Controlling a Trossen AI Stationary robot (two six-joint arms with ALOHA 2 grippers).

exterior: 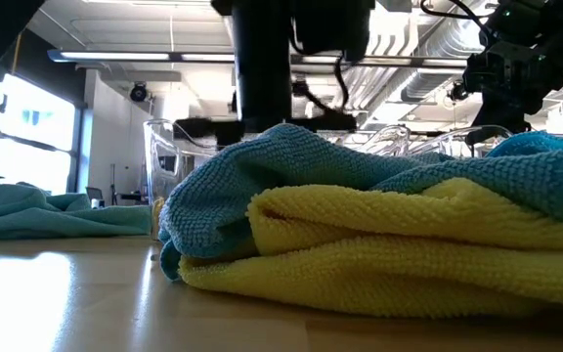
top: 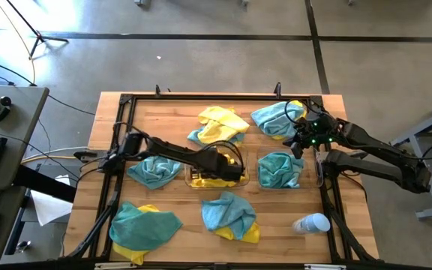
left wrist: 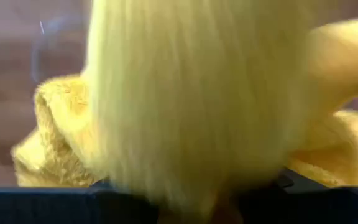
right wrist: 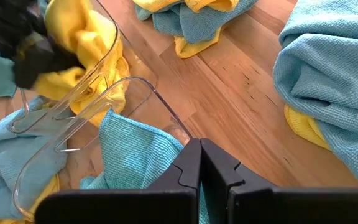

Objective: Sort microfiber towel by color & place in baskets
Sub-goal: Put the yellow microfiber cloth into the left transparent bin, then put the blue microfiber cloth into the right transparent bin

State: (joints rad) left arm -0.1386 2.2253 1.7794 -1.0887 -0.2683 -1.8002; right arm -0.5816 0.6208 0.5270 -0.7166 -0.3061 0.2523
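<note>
At the table's left edge a teal towel over a yellow one (top: pixel 142 225) lies in the near corner, well apart from both grippers, and a teal towel (top: pixel 154 171) lies just beside the left arm's forearm. The left gripper (top: pixel 227 171) is down in the left basket (top: pixel 193 181), a clear bin with its long axis running across the table. A yellow towel (left wrist: pixel 185 99) hangs right against this gripper's wrist camera, draped lengthwise away from it, with more yellow cloth bunched below; the jaws stand part open, but I cannot tell whether they clasp the cloth. Beyond those fingers lies a yellow-and-teal pile (top: pixel 220 124), and nearer the table's front a teal-on-yellow heap (top: pixel 229 214). The right basket (top: pixel 262 177) holds a crumpled teal towel (top: pixel 280 169), just below and ahead of the right gripper (right wrist: pixel 201 163), whose fingers are pressed together on nothing. A teal towel over yellow (top: pixel 276 120) lies just beside that gripper.
</note>
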